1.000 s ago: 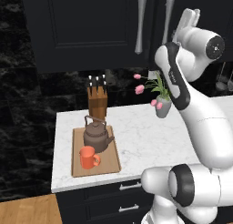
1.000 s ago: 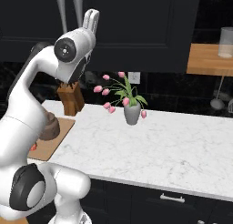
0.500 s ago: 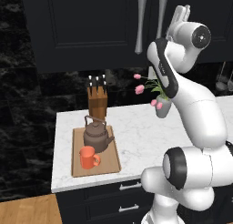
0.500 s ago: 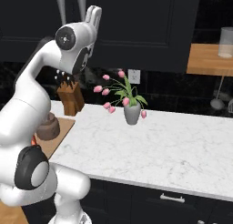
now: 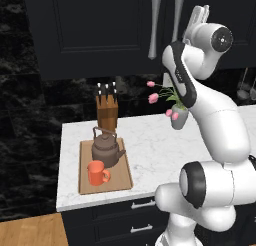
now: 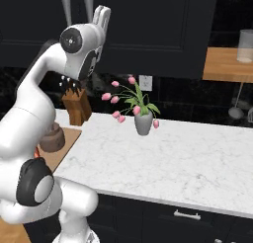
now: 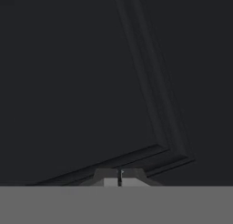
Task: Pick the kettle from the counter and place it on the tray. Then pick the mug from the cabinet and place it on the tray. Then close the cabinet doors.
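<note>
Dark-brown round kettle (image 5: 106, 148) and small orange mug (image 5: 96, 172) sit on the light wooden tray (image 5: 124, 179) on the white marble tabletop (image 5: 155, 145), while clenched, empty fingers (image 7: 119, 176) face the closed navy-black cabinet doors (image 5: 100, 30).

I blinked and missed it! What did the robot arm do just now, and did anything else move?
The arm swung its gripper up and in toward the right cabinet door, fingers staying shut, holding nothing. The kettle and mug stayed on the tray; the knife block and vase did not move.
</note>
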Controlling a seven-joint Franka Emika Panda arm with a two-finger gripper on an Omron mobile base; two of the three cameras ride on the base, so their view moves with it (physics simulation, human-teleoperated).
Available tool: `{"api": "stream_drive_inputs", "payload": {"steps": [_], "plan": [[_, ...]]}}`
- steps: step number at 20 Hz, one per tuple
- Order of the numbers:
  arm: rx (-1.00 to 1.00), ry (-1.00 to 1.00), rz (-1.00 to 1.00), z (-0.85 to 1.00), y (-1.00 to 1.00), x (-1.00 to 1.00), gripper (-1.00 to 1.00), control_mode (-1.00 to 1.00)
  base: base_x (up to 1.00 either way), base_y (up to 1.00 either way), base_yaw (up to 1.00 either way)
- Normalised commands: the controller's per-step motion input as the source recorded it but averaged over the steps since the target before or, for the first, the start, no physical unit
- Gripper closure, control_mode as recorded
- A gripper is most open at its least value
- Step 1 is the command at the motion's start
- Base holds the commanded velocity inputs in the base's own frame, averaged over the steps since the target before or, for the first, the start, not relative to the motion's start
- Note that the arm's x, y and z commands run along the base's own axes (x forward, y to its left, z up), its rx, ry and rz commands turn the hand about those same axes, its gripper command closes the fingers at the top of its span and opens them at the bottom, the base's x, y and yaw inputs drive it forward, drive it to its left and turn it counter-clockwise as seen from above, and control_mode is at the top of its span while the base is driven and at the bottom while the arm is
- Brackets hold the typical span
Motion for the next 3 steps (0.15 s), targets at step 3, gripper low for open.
{"api": "stream_drive_inputs", "payload": {"steps": [3], "plan": [[0.00,0.00,0.00,-0.43,-0.07,0.69,1.00,-1.00,0.00,0.00,0.00]]}}
